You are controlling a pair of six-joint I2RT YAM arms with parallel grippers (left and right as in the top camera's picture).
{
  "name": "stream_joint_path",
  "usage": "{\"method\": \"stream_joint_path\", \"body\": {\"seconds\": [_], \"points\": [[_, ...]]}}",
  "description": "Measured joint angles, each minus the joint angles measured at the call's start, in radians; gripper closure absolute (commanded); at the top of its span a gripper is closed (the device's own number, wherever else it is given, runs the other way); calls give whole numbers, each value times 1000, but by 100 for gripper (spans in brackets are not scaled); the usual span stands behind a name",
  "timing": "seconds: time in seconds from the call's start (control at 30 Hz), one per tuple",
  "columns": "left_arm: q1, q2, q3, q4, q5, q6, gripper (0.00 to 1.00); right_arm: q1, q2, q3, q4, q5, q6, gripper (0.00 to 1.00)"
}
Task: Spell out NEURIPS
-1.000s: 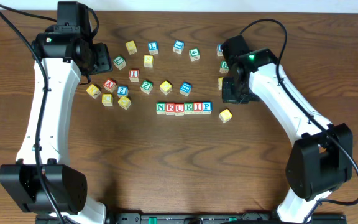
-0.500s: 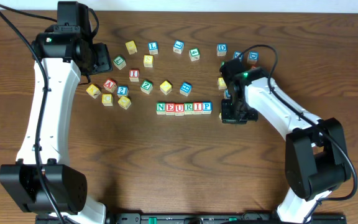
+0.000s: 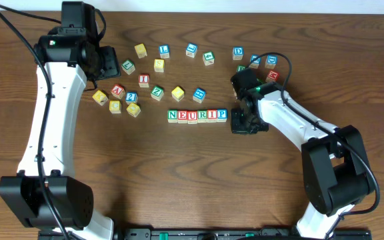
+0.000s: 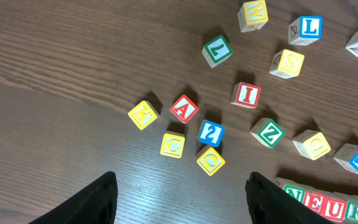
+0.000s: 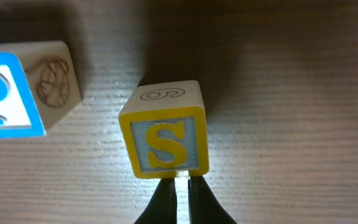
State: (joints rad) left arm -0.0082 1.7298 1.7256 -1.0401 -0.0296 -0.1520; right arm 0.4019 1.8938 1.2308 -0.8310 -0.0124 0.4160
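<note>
Six cubes reading NEURIP (image 3: 197, 115) stand in a row at the table's centre; the row's left end also shows at the bottom right of the left wrist view as NEUR (image 4: 328, 202). The yellow-faced S cube (image 5: 165, 143) sits just right of the blue P cube (image 5: 17, 87), a small gap between them. My right gripper (image 5: 181, 180) is shut, its tips against the S cube's near edge, not around it. Overhead, the right gripper (image 3: 241, 123) covers that cube. My left gripper (image 4: 180, 179) hangs open over bare wood at the left (image 3: 102, 63).
Loose cubes lie behind the row: yellow K (image 4: 143, 114), red A (image 4: 184, 109), blue 2 (image 4: 211, 132), red I (image 4: 247, 94), green Z (image 4: 267, 132) and others. A further cluster (image 3: 255, 61) sits back right, behind the right arm.
The right arm swung left and toward the front, bringing its shut gripper down to the yellow S cube beside P. The left arm stayed still.
</note>
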Motion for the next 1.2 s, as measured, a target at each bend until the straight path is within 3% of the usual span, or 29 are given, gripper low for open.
{"method": "stream_joint_path", "body": {"seconds": [0.67,1.2], "points": [[0,0,0,0,0,0,34,0,0,0,76,0,-3,99],[0,0,0,0,0,0,34,-47,-57,124,-42,-10,-16,99]]}}
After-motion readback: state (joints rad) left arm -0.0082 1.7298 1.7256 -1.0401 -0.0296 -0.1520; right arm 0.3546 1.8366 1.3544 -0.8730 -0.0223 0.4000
